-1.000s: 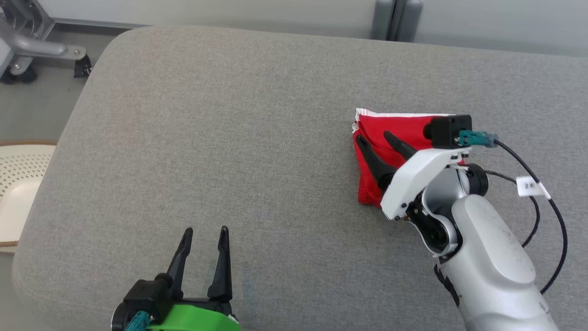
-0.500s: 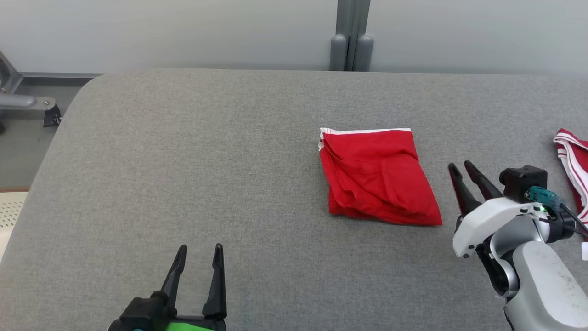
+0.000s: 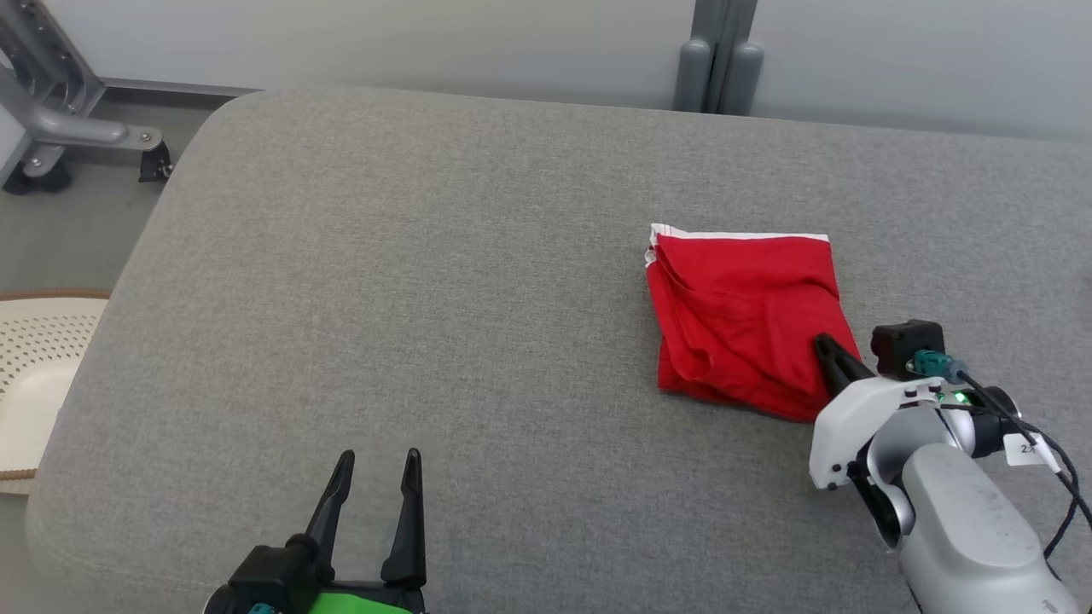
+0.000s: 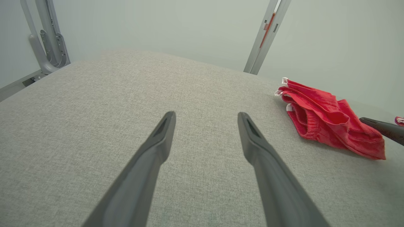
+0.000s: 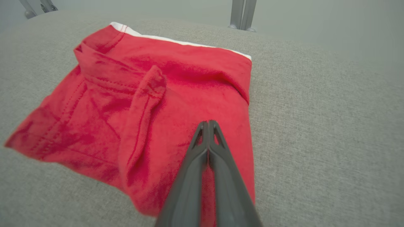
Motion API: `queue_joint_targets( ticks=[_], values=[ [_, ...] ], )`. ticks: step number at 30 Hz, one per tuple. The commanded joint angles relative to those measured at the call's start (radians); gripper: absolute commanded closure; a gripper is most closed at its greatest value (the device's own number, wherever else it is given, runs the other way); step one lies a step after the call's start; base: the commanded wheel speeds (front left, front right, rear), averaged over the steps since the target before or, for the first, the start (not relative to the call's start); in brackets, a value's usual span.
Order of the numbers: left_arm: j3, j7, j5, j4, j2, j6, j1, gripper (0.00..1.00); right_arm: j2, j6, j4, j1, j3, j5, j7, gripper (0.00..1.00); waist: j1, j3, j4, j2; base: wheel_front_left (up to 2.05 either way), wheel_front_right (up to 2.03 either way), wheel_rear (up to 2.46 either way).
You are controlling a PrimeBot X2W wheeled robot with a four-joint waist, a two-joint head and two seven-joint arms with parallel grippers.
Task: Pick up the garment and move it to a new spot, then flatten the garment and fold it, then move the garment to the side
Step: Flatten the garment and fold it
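Nearest, at the lower left of the head view, the left gripper (image 3: 380,460) is held over the grey upholstered surface (image 3: 426,256), its two dark fingers spread wide with nothing between them. Further in, at the lower right, the right gripper (image 3: 826,345) is noted with its fingers pressed together; in the right wrist view the joined tips lie over the near right part of the red garment (image 3: 742,315). Whether any cloth is caught between them cannot be told. The garment is found folded into a rough square, right of centre on the surface, a white-trimmed edge turned to the far side. A cream perforated object (image 3: 34,341) is recorded off the left edge. Beyond the far edge, a grey metal post (image 3: 717,60) is observed against a pale wall.
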Motion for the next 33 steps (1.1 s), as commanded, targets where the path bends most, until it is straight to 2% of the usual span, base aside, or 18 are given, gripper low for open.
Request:
queue_joint_targets(
  ticks=[1, 6, 13, 18, 22, 26, 30, 31, 32, 33],
  values=[
    [0.001, -0.003, -0.009, -0.004, 0.001, 0.005, -0.014, 0.0, 0.016, -0.001, 0.02, -0.018, 0.014, 0.003, -0.018, 1.0, 0.0, 0.001, 0.017, 0.0, 0.0, 0.0, 0.0],
    [0.004, -0.003, -0.009, -0.008, 0.001, 0.011, -0.003, 0.0, 0.037, -0.001, 0.073, -0.033, 0.087, 0.026, -0.062, 1.0, 0.0, -0.001, 0.019, 0.0, 0.0, 0.0, 0.0],
    [0.004, -0.003, -0.013, -0.007, 0.001, 0.015, -0.007, 0.0, 0.051, -0.001, 0.083, -0.046, 0.224, 0.078, -0.091, 1.0, 0.0, -0.008, 0.012, 0.0, 0.0, 0.0, 0.0],
    [0.001, -0.003, -0.014, -0.007, 0.001, 0.018, 0.004, 0.0, 0.04, -0.001, 0.068, -0.026, 0.351, 0.119, -0.088, 1.0, 0.0, -0.023, 0.006, 0.0, 0.0, 0.0, 0.0],
    [0.003, -0.003, -0.014, -0.007, 0.001, 0.025, 0.024, 0.0, 0.026, -0.001, 0.05, -0.003, 0.415, 0.155, -0.103, 1.0, 0.0, -0.043, -0.002, 0.0, 0.0, 0.0, 0.0],
    [0.008, -0.003, -0.006, -0.004, 0.001, 0.029, 0.042, 0.0, 0.002, -0.001, 0.018, 0.026, 0.417, 0.174, -0.148, 1.0, 0.0, -0.074, -0.012, 0.0, 0.0, 0.0, 0.0],
    [0.026, -0.003, 0.012, 0.004, 0.001, 0.024, 0.061, 0.0, -0.017, -0.001, -0.037, 0.082, 0.324, 0.184, -0.191, 1.0, 0.0, -0.108, -0.022, 0.0, 0.0, 0.0, 0.0],
    [0.034, -0.003, 0.018, 0.009, 0.001, 0.022, 0.066, 0.0, -0.02, -0.001, -0.06, 0.105, 0.289, 0.181, -0.198, 0.93, 0.0, -0.119, -0.026, 0.0, 0.0, 0.0, 0.0],
    [0.04, -0.003, 0.023, 0.011, 0.001, 0.021, 0.07, 0.0, -0.024, -0.001, -0.084, 0.125, 0.261, 0.172, -0.202, 0.69, 0.0, -0.124, -0.029, 0.0, 0.0, 0.0, 0.0],
    [0.047, -0.003, 0.033, 0.013, 0.001, 0.019, 0.073, 0.0, -0.029, -0.001, -0.116, 0.149, 0.227, 0.16, -0.205, 0.53, 0.0, -0.13, -0.033, 0.0, 0.0, 0.0, 0.0]
  ],
)
